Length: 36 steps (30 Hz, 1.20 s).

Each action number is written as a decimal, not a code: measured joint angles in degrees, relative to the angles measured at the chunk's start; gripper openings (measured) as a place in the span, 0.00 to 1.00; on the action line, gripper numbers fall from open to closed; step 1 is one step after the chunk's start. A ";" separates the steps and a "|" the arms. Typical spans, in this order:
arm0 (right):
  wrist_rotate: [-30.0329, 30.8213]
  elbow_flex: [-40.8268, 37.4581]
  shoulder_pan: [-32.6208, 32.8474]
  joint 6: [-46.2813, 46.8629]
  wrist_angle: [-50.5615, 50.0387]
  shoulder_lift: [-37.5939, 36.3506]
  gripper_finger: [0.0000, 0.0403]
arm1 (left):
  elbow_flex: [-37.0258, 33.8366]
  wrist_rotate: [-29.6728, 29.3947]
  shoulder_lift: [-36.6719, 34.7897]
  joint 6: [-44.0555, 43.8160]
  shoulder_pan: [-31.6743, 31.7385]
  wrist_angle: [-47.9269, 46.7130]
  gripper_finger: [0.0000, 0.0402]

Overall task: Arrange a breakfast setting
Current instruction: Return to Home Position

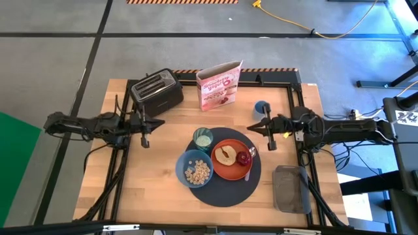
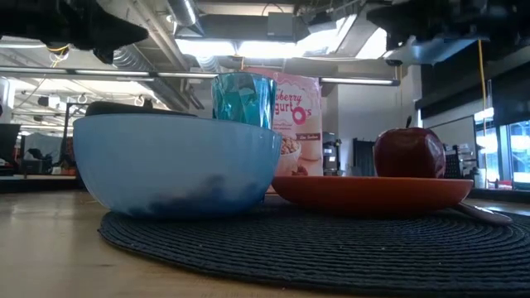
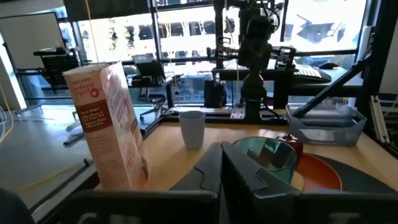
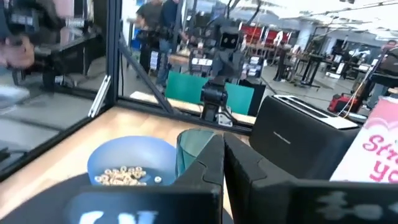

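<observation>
A round dark-grey mat (image 1: 225, 189) lies near the table's front. On it stand a blue bowl (image 1: 194, 168) with cereal, an orange plate (image 1: 232, 160) bearing a bagel half (image 1: 226, 155) and a small red apple (image 1: 243, 158), a pale-green glass (image 1: 203, 139) and a spoon (image 1: 251, 156) at the plate's right rim. My left gripper (image 1: 145, 134) hangs shut and empty over the table's left part. My right gripper (image 1: 269, 135) hangs shut and empty right of the mat. In the low view the bowl (image 2: 178, 165), glass (image 2: 243, 98), plate (image 2: 373, 194) and apple (image 2: 409, 152) show.
A black toaster (image 1: 157, 90) stands at the far left, a pink cereal box (image 1: 220, 85) at the far middle, a blue cup (image 1: 261, 109) right of it. A grey tray (image 1: 292, 188) sits at the near right. Bare wood lies left of the mat.
</observation>
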 joint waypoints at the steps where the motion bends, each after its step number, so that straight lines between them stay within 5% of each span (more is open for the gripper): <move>1: 0.04 -1.58 -0.27 1.10 2.27 -0.28 0.00 | -0.91 0.02 -0.19 -0.11 0.00 0.95 0.01; 9: 0.82 -10.44 -0.76 5.69 8.19 -5.86 0.00 | -8.35 0.24 -3.36 -2.79 -0.02 5.24 0.01; 24: 1.35 -11.09 -4.37 6.42 -10.26 -25.66 0.00 | -13.35 -0.02 -12.00 -2.78 0.00 5.51 0.01; 28: 1.90 -13.64 -4.37 9.19 -8.62 -27.77 0.00 | -14.49 0.08 -13.93 -3.16 -0.03 4.99 0.01; 36: 12.21 -21.84 -4.34 16.88 -3.34 -29.77 0.00 | -14.49 0.46 -14.38 -3.02 -0.04 5.50 0.01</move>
